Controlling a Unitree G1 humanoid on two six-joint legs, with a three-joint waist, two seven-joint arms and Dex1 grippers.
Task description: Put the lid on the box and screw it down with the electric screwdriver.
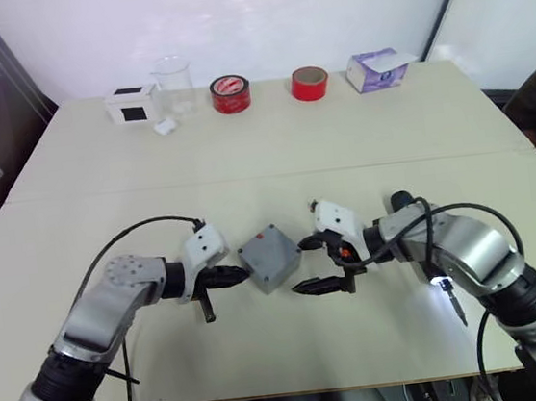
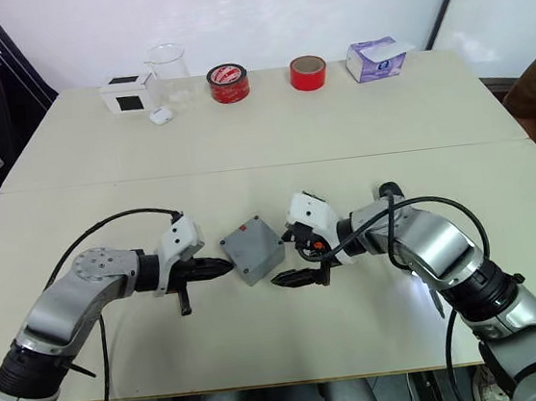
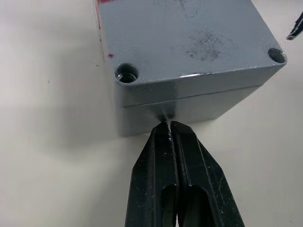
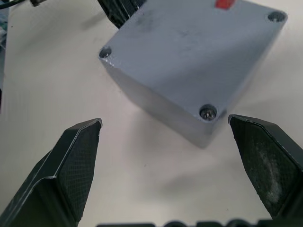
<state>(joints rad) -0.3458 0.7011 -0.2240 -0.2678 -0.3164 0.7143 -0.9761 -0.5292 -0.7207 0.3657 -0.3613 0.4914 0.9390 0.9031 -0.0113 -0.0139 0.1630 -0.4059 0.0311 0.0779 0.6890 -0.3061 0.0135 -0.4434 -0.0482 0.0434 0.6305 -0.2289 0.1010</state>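
Small square grey metal box (image 3: 189,61) cut off at the far edge of the left wrist view; inside hidden under the flat grey metal lid (image 4: 189,52). Dark pen-shaped electric screwdriver (image 1: 451,302) mostly hidden behind the right forearm, lit tip and dark rear end visible. Print on the purple tissue box (image 1: 375,69) too small to read.

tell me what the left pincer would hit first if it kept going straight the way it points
Most likely the box: the shut left pincer points at its side wall just under the lid, its tips nearly or already touching.
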